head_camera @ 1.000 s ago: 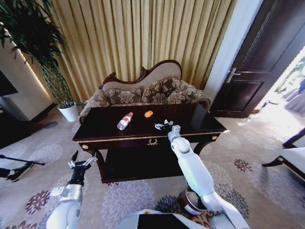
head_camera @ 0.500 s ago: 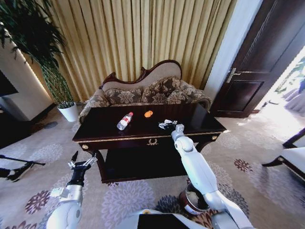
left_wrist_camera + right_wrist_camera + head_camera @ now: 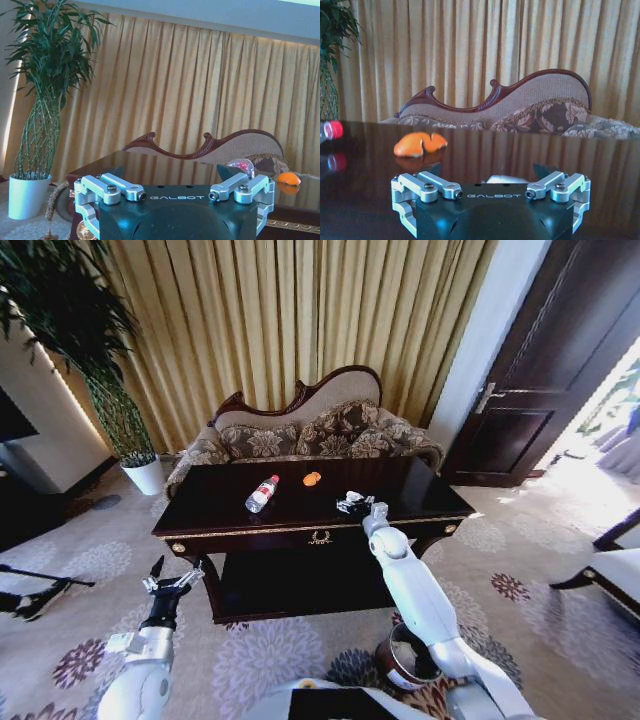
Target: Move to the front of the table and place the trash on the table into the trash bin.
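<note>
I saw the table (image 3: 220, 520) right in front of my robot, big and dark and shiny, with a sofa (image 3: 310, 435) and yellow curtains (image 3: 290, 320) behind it. The trash bin (image 3: 405, 665) stood on the carpet down by the base of my right arm, far below the right gripper (image 3: 352, 505).

My right arm reached out over the near edge of the table. The right gripper was low over the top, with its fingers spread wide apart. A small white scrap (image 3: 506, 178) lay just past it, between the two fingers, and I could not tell if they touched it. The orange piece (image 3: 420, 143) lay farther out from that gripper, off to its left. The bottle (image 3: 262, 493) lay on its side still farther left, with its red cap (image 3: 332, 129) showing at the edge of the right wrist view.

My left gripper (image 3: 170, 583) hung in the air, low and short of the table's left corner, with its fingers open and nothing in them
</note>
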